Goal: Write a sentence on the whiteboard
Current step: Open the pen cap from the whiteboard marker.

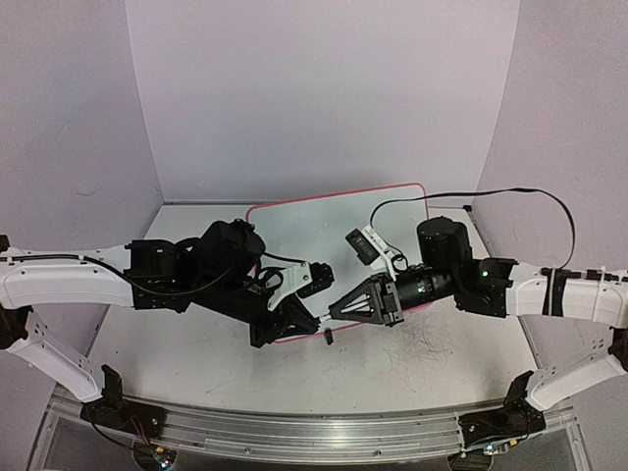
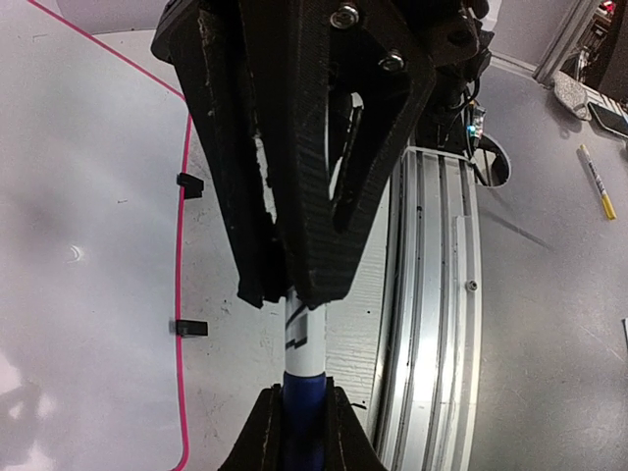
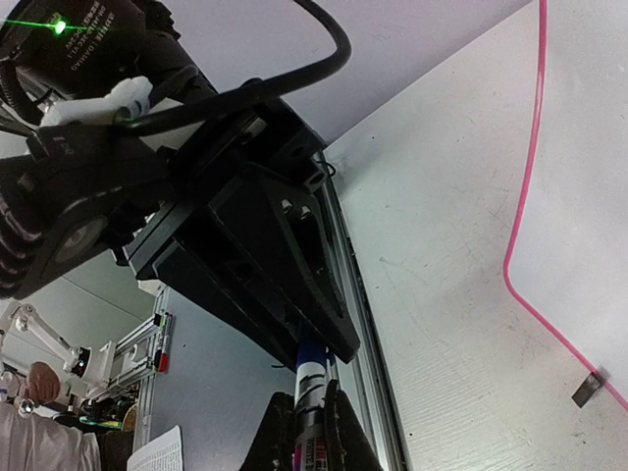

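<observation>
Your left claw (image 2: 302, 417) is pinching the blue end of a marker (image 2: 302, 339), and your right claw (image 3: 312, 417) is clamped on its white barrel, tip to tip. They meet over the near edge of the whiteboard (image 1: 324, 221), which stands tilted on the table (image 1: 412, 373).

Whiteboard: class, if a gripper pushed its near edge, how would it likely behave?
Probably stiff: the whiteboard is propped at a slant, its pink rim running straight. Likely slippery to grasp, since the surface looks glossy. Pushed, it would probably slide rather than tip, sitting low on small black clip feet.
</observation>
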Robot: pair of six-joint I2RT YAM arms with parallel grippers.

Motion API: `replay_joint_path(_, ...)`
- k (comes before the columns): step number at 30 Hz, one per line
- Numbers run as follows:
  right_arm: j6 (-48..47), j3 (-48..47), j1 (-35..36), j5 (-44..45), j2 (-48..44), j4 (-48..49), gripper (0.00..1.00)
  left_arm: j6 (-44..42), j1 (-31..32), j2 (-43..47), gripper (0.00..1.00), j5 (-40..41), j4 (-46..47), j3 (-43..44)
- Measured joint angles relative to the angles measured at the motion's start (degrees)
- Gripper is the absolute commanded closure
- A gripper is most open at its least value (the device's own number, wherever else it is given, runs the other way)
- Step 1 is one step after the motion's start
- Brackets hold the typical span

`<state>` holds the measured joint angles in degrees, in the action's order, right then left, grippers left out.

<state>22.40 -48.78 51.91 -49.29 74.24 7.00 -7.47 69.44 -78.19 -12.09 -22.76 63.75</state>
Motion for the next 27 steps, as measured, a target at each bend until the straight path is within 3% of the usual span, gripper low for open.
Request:
replay_joint_path(2, 0.13, 0.05, 0.01, 0.71, -0.74, -0.16, 0.96, 0.05, 0.03, 0.03, 1.00, 0.22, 0.77, 0.00)
replay_joint_path(4, 0.24, 0.05, -0.01, 1.01, -1.08, -0.05, 0.81, 0.18, 0.01, 0.17, 1.00, 0.30, 1.13, 0.00)
replay_joint_path(9, 0.82, 0.07, 0.01, 0.68, -1.14, 0.95, 0.67, 0.51, -0.01, 0.22, 1.00, 0.60, 1.23, 0.00)
replay_joint_path(12, 1.04, 0.09, 0.01, 0.04, -1.14, 1.26, 0.70, 0.54, -0.01, 0.22, 1.00, 0.88, 1.21, 0.00)
replay_joint_path(18, 0.99, 0.63, -0.01, -0.28, -1.14, 1.60, 0.88, 0.49, 0.04, 0.22, 1.00, 0.69, 1.20, 0.00)
replay_joint_path(24, 0.75, 0.83, -0.13, -0.21, -1.05, 1.58, 0.87, 0.51, 0.16, 0.26, 1.00, 0.39, 1.16, 0.00)
replay_joint_path(27, 0.75, 0.83, -0.12, -0.30, -0.79, 1.76, 0.95, 0.55, 0.16, 0.26, 1.00, 0.39, 0.99, 0.00)
